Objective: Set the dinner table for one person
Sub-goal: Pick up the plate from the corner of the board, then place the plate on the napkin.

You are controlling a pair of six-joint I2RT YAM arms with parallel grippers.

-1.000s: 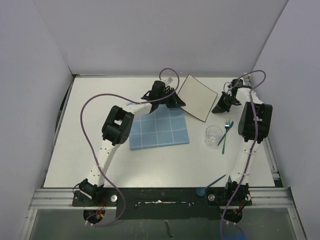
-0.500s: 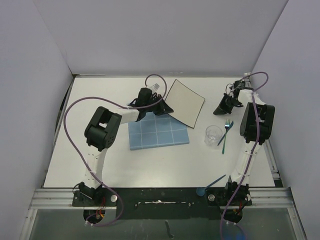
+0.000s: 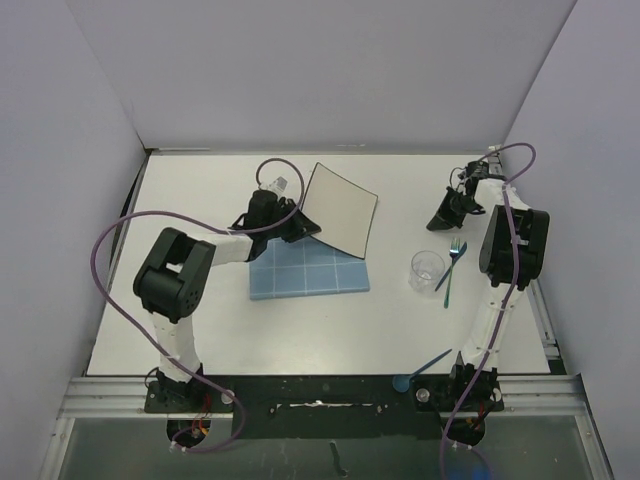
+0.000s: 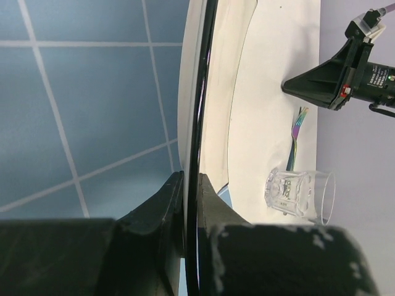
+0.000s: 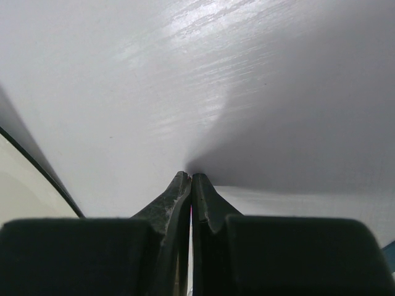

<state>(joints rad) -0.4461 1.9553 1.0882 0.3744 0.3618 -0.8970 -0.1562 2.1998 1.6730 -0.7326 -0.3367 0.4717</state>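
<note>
Bench (image 3: pixel 330 330) spans the walled cell beneath both arms. Left pincer (image 4: pixel 190 182) is clamped on the edge of the square plate (image 3: pixel 340 210), which is held tilted over the far edge of the blue placemat (image 3: pixel 300 275). Right pincer (image 5: pixel 190 179) is fully closed on nothing (tips low over the bench), beyond the fork (image 3: pixel 452 262) and glass (image 3: pixel 427 268).

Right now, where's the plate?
In the top view the plate is mid-table, tilted up in the left gripper, over the far right corner of the blue placemat, left of the glass.
</note>
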